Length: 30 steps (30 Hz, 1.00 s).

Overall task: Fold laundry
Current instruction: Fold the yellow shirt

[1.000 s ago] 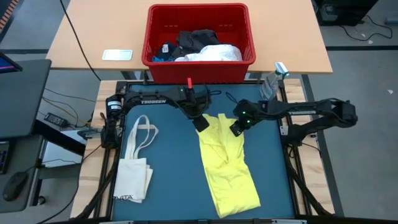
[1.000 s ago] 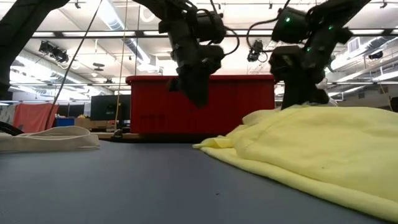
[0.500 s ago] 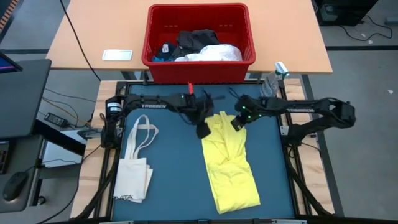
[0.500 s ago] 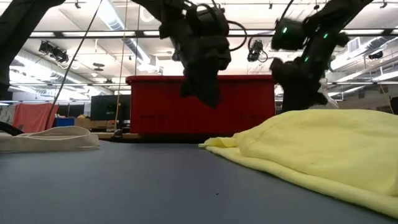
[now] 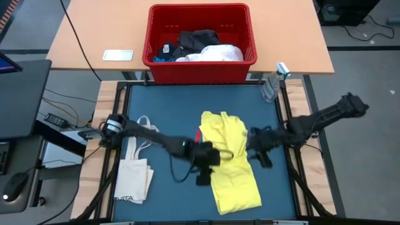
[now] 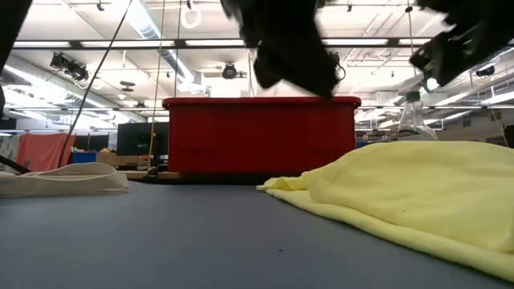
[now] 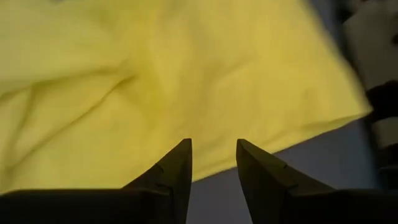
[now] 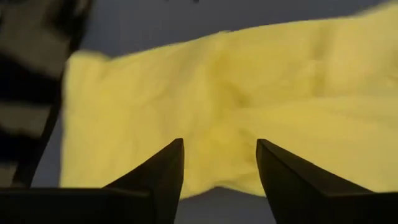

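Note:
The bright yellow garment [image 5: 228, 159] lies lengthwise on the blue mat [image 5: 169, 109], rumpled at its far end, and bulges up in the low view [image 6: 401, 185]. My left gripper [image 5: 212, 156] hovers open over the garment's left edge [image 7: 249, 158], at about its middle. My right gripper [image 5: 253, 147] hovers open over the garment's right edge [image 8: 205, 180]. Nothing is between either pair of fingers [image 7: 177, 165] [image 8: 168, 162]. More laundry, dark and white, sits in the red bin [image 5: 199, 37].
The red bin stands on the wooden table beyond the mat's far edge [image 6: 257, 132]. A cream tote bag [image 5: 134, 172] lies flat on the mat's left side. A clear bottle [image 5: 272, 84] stands at the far right corner. Bare mat lies between tote and garment.
Both grippers have swung quickly from the garment's far end toward the table's near edge. The left now stands at the garment's left side and the right at its right side, each about halfway along it. The garment stays on the mat.

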Tool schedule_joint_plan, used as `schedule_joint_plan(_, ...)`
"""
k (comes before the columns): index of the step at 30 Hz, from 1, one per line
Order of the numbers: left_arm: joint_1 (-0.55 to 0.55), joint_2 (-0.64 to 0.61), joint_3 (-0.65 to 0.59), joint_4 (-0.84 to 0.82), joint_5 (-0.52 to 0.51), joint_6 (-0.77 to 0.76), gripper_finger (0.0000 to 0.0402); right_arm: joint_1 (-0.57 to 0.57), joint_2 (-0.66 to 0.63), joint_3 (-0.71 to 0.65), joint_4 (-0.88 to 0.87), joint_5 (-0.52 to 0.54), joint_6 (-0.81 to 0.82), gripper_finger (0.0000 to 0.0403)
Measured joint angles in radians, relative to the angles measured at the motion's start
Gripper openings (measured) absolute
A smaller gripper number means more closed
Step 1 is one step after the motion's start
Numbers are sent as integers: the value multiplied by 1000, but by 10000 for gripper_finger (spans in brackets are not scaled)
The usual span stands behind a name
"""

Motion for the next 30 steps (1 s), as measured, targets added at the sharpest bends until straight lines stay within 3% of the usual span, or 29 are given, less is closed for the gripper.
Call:
schedule_joint_plan(5,-129,0,1,174,-84,-52,131,208,118,0,97,30,-16,240)
schedule_joint_plan(9,-207,31,3,328,-101,-56,147,345,245,0,202,60,71,260)
schedule_joint_plan(18,-238,129,3,467,-110,-94,277,519,536,142,244,150,345,274)
schedule_joint_plan(23,-257,199,22,583,-110,-66,323,566,695,311,86,159,398,274)
schedule_joint_plan(27,-264,279,88,577,-166,-64,327,588,782,425,-82,169,477,274)
schedule_joint_plan(30,-261,338,141,548,-185,-63,327,599,812,460,-102,191,522,274)
